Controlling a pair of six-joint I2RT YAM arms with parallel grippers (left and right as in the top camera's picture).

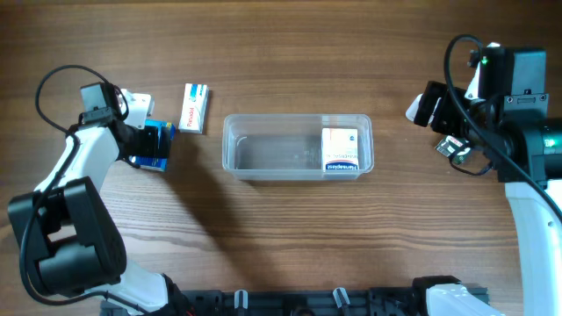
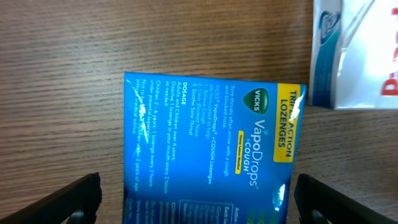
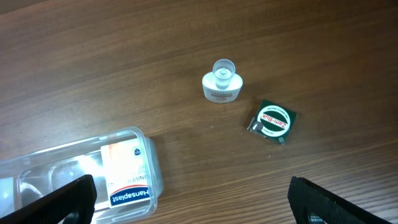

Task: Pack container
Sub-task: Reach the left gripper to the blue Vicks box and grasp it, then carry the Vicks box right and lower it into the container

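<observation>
The clear plastic container (image 1: 263,120) lies at the table's middle, with a white Hansaplast box (image 1: 341,149) in its right end. It also shows in the right wrist view (image 3: 56,158), as does the Hansaplast box (image 3: 127,171). My left gripper (image 1: 153,149) is open, directly above a blue Vicks VapoDrops box (image 1: 162,137) lying flat on the table. In the left wrist view my left gripper (image 2: 202,208) has one finger on each side of the blue box (image 2: 205,143), not touching it. My right gripper (image 1: 432,105) is open and empty, right of the container (image 3: 199,202).
A white Panadol box (image 1: 194,108) lies just right of the blue box, and shows at the top right of the left wrist view (image 2: 357,53). A small white bottle with a clear cap (image 3: 221,84) and a round green Zam-Buk tin (image 3: 272,121) sit on the wood right of the container.
</observation>
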